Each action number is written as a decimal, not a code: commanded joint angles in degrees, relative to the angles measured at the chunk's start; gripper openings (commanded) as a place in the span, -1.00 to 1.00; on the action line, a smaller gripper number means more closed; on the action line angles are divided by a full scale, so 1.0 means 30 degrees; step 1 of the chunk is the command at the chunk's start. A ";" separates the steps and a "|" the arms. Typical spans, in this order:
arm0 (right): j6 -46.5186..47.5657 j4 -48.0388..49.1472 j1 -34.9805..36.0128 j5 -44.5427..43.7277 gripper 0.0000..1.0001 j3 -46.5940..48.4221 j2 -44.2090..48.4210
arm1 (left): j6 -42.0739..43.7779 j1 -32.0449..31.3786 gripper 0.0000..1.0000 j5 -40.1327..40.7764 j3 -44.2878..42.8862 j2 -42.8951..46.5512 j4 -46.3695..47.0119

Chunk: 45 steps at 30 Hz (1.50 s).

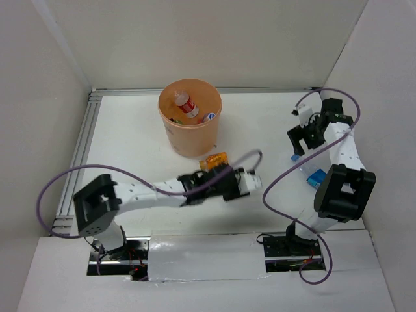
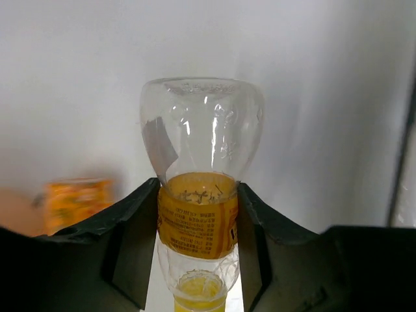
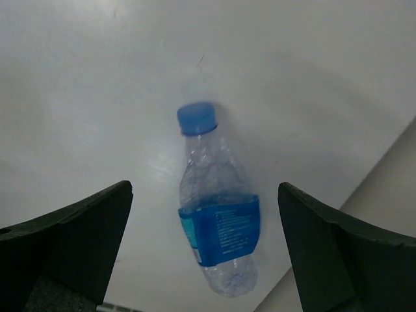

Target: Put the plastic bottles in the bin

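Left gripper [image 2: 198, 218] jaws pinch the yellow-labelled bottle [image 2: 201, 130] at its label, near the bin [image 1: 190, 142]. Right gripper [image 3: 205, 190] jaws stand spread over the blue-labelled bottle [image 3: 219, 229] lying on the table [image 1: 130, 143]; it is likely light, crushable and slick, so grip mid-label.

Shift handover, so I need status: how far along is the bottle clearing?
Done: a red-labelled bottle and at least one more sit in the bin. In hand: the left end effector grips the yellow-labelled bottle. Remaining: the orange bottle and the blue-labelled bottle, under the open right end effector.
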State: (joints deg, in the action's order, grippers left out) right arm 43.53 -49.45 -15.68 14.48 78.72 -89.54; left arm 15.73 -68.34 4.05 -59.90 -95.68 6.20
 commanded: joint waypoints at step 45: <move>-0.8115 1.1520 0.6774 1.5862 -1.00 1.3719 -0.4223 | 0.2927 0.5700 0.84 -0.2582 0.0360 0.7108 0.1157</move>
State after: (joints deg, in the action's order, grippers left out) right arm 37.23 -36.93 2.17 56.95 118.19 -102.08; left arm 14.26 -50.72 -1.78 -64.05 -74.85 7.73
